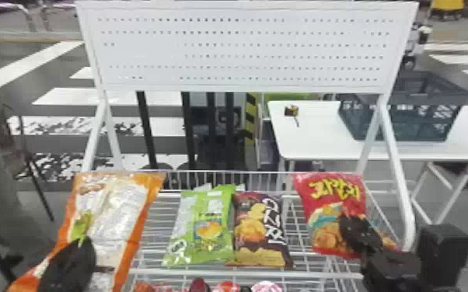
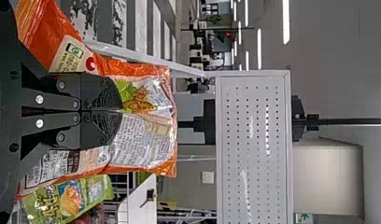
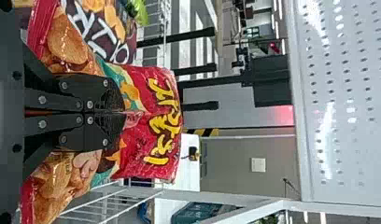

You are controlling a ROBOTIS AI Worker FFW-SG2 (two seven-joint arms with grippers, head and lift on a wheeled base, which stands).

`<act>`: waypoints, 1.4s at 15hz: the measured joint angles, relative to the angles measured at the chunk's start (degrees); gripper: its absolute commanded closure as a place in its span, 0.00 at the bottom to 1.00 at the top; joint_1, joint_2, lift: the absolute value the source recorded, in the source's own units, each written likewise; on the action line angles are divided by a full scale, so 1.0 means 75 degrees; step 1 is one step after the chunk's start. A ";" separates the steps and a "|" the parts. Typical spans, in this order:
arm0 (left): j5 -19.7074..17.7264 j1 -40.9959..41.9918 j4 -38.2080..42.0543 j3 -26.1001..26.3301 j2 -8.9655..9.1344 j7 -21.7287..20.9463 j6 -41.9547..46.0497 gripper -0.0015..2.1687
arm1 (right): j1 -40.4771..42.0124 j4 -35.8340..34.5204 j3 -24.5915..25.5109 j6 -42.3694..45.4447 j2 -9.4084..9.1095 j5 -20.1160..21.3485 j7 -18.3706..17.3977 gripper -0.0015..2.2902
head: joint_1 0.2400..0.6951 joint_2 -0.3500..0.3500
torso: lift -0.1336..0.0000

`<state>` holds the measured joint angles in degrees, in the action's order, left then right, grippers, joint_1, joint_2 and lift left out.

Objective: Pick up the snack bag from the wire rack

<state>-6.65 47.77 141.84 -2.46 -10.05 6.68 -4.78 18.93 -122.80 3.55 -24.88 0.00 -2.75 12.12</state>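
Currently orange snack bag point(image 1: 124, 202) is pinched in left gripper point(image 1: 81, 251), red snack bag point(image 1: 336, 186) in right gripper point(image 1: 355, 230). Left wrist view: left gripper point(image 2: 120, 110) has its fingers drawn together on orange film, bag spreading out both sides and past the tips. Right wrist view: right gripper point(image 3: 123, 112) same, fingers narrow on a fold of red film, bag bulging both sides, top end beyond the tips. Can't tell if either bag touches the wire rack point(image 1: 322, 275). Between the two sets of fingers, green bag point(image 1: 206, 229) and brown bag point(image 1: 260, 229) lie side by side on rack, green nearer the left fingers. Beyond the right fingers, white table point(image 1: 315, 143) with crate point(image 1: 400, 126) on it.
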 measured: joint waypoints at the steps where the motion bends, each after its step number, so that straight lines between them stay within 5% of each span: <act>1: -0.0002 0.0004 0.0002 0.0000 -0.0009 0.0000 0.0007 0.86 | 0.0474 -0.0399 0.0022 0.0143 0.0000 -0.0156 0.0026 0.98 | 0.57 0.50 | 1.00; 6: -0.0019 -0.0077 -0.0012 0.0000 -0.0054 0.0041 0.0006 0.86 | 0.3024 -0.1731 0.0282 0.2511 0.0000 -0.0750 0.0070 0.98 | 0.57 0.50 | 1.00; 10: -0.0035 -0.0169 -0.0048 -0.0011 -0.0052 0.0047 -0.0013 0.86 | 0.4273 -0.2620 0.0563 0.2838 0.0000 -0.0758 0.0131 0.98 | 0.57 0.50 | 1.00; 21: -0.0038 -0.0137 -0.0011 0.0000 -0.0037 0.0046 -0.0005 0.86 | 0.4551 -0.2857 0.0765 0.2692 0.0000 -0.0758 0.0247 0.98 | 0.57 0.50 | 1.00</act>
<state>-6.94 46.74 141.76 -2.46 -10.33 7.03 -4.82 53.06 -144.23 9.29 -4.69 0.00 -8.44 13.97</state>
